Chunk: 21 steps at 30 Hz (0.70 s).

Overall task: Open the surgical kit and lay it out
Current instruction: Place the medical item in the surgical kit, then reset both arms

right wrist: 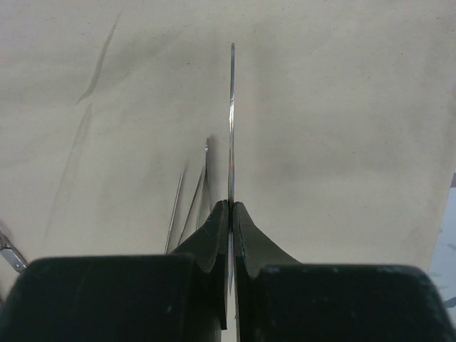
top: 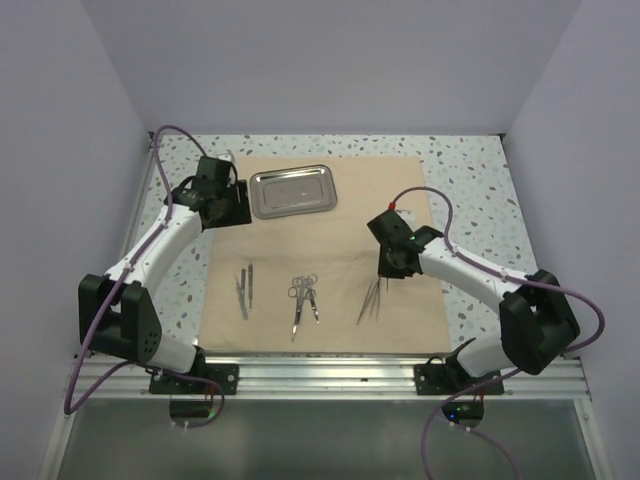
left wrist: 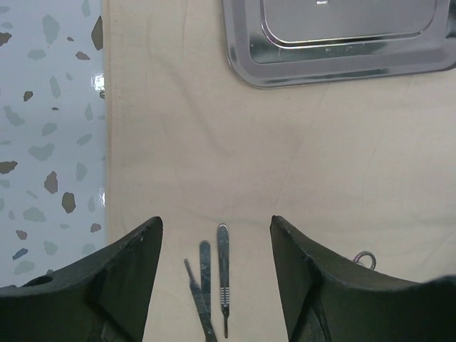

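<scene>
**A thin pinch that could twist loose**

My worry was the hold itself. My right gripper [right wrist: 230, 206] had the thin silver instrument [right wrist: 231, 121] edge-on, by a narrow strip of metal. I judged that a quick swing could let it pivot or slide out. It would then fall onto the slim pieces [right wrist: 189, 206] lying just beside it and knock that row askew.

That gripper's fingers were closed fully on the instrument, which pointed away from me over the cloth wrap [top: 340, 250]. I could not tell whether its tip touched the cloth.

My left gripper [left wrist: 216, 221] was spread wide and held nothing, hanging over bare cloth near the steel tray [top: 292, 190]. The wrap lay flat, with the flat handles [top: 244, 290] and the scissors [top: 303, 300] set out along its near side.
</scene>
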Tool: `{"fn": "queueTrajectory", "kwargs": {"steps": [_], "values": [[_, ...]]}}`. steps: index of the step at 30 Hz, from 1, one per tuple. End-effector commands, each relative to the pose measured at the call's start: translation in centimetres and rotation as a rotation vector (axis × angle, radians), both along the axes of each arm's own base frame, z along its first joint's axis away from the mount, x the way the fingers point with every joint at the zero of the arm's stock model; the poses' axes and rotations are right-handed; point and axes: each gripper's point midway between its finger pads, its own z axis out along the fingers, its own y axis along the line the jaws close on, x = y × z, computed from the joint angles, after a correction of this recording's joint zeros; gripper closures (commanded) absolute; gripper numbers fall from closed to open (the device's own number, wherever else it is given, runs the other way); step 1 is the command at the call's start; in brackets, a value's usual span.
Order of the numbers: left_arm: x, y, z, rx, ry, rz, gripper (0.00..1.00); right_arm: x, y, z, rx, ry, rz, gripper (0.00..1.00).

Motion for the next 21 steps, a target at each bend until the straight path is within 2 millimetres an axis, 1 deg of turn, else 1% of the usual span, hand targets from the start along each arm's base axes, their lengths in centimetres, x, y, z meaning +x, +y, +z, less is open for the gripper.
{"fn": "queueTrajectory", "kwargs": {"steps": [1, 3, 4, 5, 6, 7, 8, 9, 10, 11, 12, 14, 15, 17, 18, 19, 20, 21], "values": [[0.1, 0.4, 2.8, -0.011, -0.058, 0.032, 0.34, 0.9, 1.4, 1.7, 0.119, -0.087, -0.064, 1.0], [0.0, 0.7, 3.5, 0.001, -0.058, 0.041, 0.34, -0.1, 1.3, 1.2, 0.13, -0.07, -0.071, 1.0], [-0.1, 0.7, 3.9, 0.002, -0.065, 0.043, 0.34, -0.4, 1.4, 1.9, 0.157, -0.091, -0.068, 1.0], [-0.3, 0.8, 4.2, 0.006, -0.063, 0.049, 0.35, -0.8, 1.3, 2.0, 0.168, -0.091, -0.069, 1.0], [-0.6, 0.8, 4.7, 0.007, -0.055, 0.05, 0.35, -1.7, 1.1, 1.5, 0.175, -0.082, -0.067, 1.0], [-0.9, 0.9, 5.1, 0.002, -0.058, 0.061, 0.35, -2.1, 1.1, 1.6, 0.185, -0.08, -0.062, 0.94], [-1.1, 1.0, 5.5, 0.003, -0.059, 0.068, 0.34, -2.5, 1.0, 2.1, 0.206, -0.091, -0.063, 0.71], [-1.6, 0.9, 5.9, -0.001, -0.051, 0.07, 0.34, -3.1, 0.7, 1.7, 0.204, -0.082, -0.064, 0.25], [-1.9, 0.9, 6.5, -0.013, -0.067, 0.079, 0.34, -3.7, 0.2, 1.7, 0.193, -0.075, -0.071, 0.15], [-2.2, 0.9, 6.8, -0.019, -0.069, 0.079, 0.34, -3.9, -0.3, 2.5, 0.202, -0.102, -0.08, 0.09], [-2.8, 0.8, 7.1, -0.026, -0.063, 0.087, 0.34, -4.4, -0.6, 2.6, 0.207, -0.103, -0.09, 0.03], [-3.6, 0.7, 7.9, -0.039, -0.07, 0.091, 0.34, -5.4, -1.2, 3.5, 0.222, -0.104, -0.095, 0.01], [-4.4, 0.5, 8.2, -0.046, -0.056, 0.093, 0.34, -5.8, -1.2, 5.1, 0.274, -0.142, -0.094, 0.01], [-5.4, 0.4, 9.3, -0.051, -0.072, 0.091, 0.34, -7.0, -1.8, 6.3, 0.308, -0.151, -0.107, 0.01], [-6.1, 0.2, 9.7, -0.055, -0.07, 0.092, 0.34, -7.7, -2.1, 8.2, 0.37, -0.205, -0.106, 0.01], [-6.8, 0.2, 10.6, -0.066, -0.092, 0.092, 0.34, -8.9, -2.9, 8.4, 0.368, -0.192, -0.111, 0.01], [-7.6, -0.1, 10.7, -0.067, -0.085, 0.079, 0.34, -9.6, -3.2, 9.7, 0.408, -0.217, -0.117, 0.01], [-8.2, -0.2, 11.0, -0.077, -0.092, 0.08, 0.34, -11.1, -3.8, 10.9, 0.461, -0.239, -0.099, 0.01]]}}
